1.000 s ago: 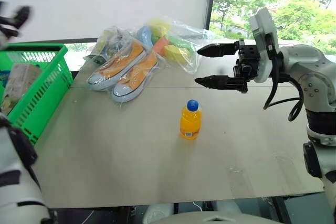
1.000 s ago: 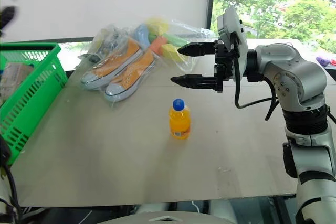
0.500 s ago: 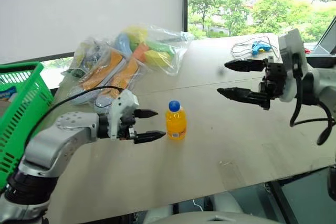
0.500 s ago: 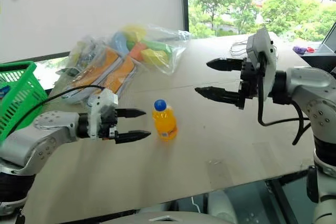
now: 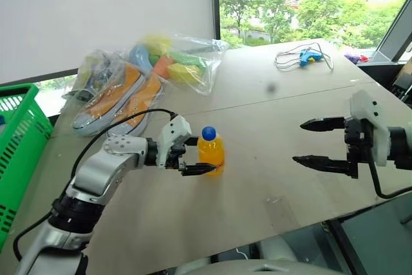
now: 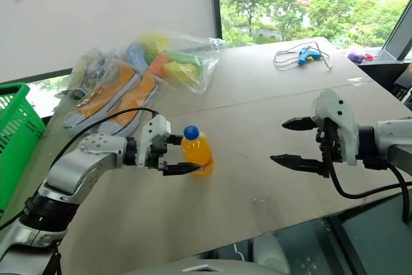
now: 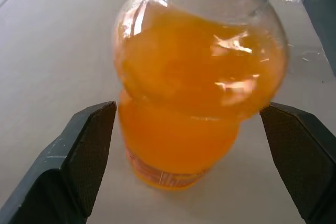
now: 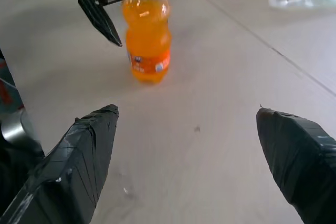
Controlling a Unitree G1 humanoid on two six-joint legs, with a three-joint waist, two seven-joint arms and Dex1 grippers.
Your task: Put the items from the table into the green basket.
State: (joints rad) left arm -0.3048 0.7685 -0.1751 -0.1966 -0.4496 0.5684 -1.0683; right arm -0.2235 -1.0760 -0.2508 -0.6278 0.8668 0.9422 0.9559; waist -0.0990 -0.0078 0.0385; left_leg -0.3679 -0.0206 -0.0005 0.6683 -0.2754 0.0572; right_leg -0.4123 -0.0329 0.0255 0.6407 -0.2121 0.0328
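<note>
so the green basket (image 5: 22,140) sits at the far left edge; the left gripper (image 5: 188,155) reaches in level from lower left, jaws wide with 1 finger either side of the upright orange-drink bottle (image 5: 210,151) at frame centre, not squeezing yet; way nearer than the right gripper (image 5: 317,142), spread wide and empty at right, well apart, pointing left.

Glossy clear plastic bottle (image 7: 199,82) on a matt, smooth wooden table (image 5: 283,114); crinkly shiny plastic bags (image 5: 187,62).
</note>
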